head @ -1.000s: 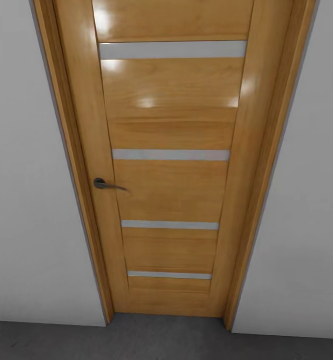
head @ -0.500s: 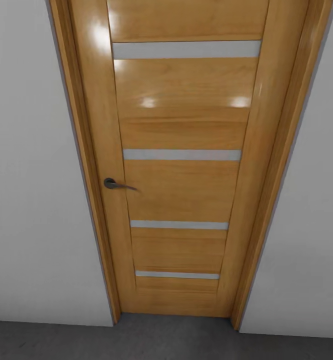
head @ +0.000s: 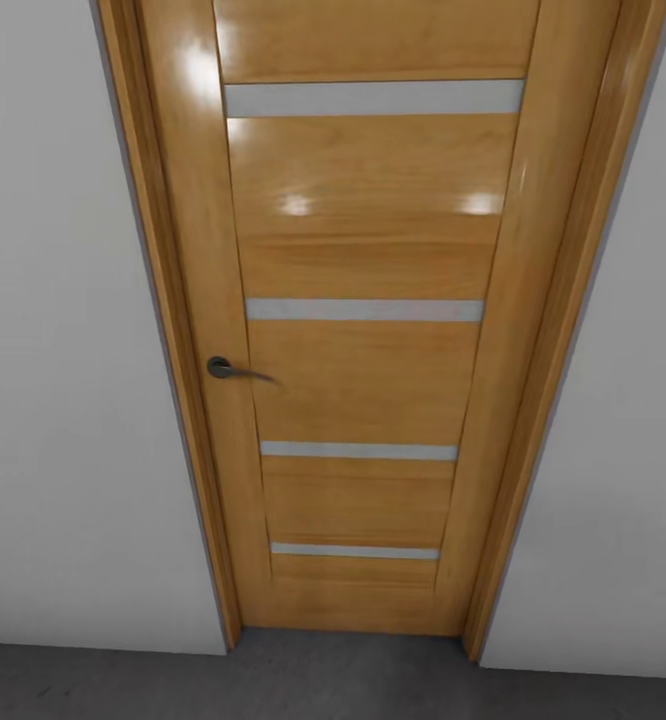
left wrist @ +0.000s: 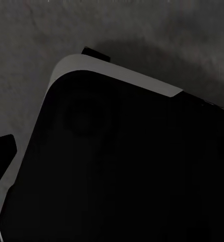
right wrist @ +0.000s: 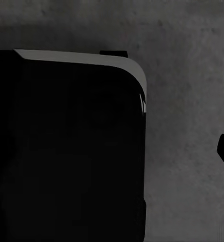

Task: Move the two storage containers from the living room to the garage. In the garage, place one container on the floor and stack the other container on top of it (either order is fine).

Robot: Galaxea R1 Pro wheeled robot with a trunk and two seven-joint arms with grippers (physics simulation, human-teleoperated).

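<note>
Straight ahead in the head view stands a closed wooden door (head: 358,330), glossy honey-brown, with four pale horizontal strips set across its middle panel, the top one widest. Soft highlights gleam on the upper boards. A dark metal lever handle (head: 231,370) sits at the door's left edge, its lever pointing toward the middle of the door. The door fills a matching wooden frame (head: 168,330) whose two sides lean outward toward the top because the camera looks down at it. On either side runs a plain white-grey wall (head: 63,400), unmarked and evenly lit. Along the bottom of the view lies a strip of the floor (head: 333,690), dark grey and faintly mottled, meeting the wall and the door's foot.

Both wrist views look down on that same rough, concrete-like ground. In the left wrist view the floor (left wrist: 157,35) shows blotchy grey above a large black rounded body with a pale edge (left wrist: 112,73), probably part of the robot's own base, though the shape is too dark to be sure. In the right wrist view the floor (right wrist: 187,166) runs beside a similar black mass with a light rim (right wrist: 76,57).

Whether either gripper is spread or closed I cannot tell from these views.
</note>
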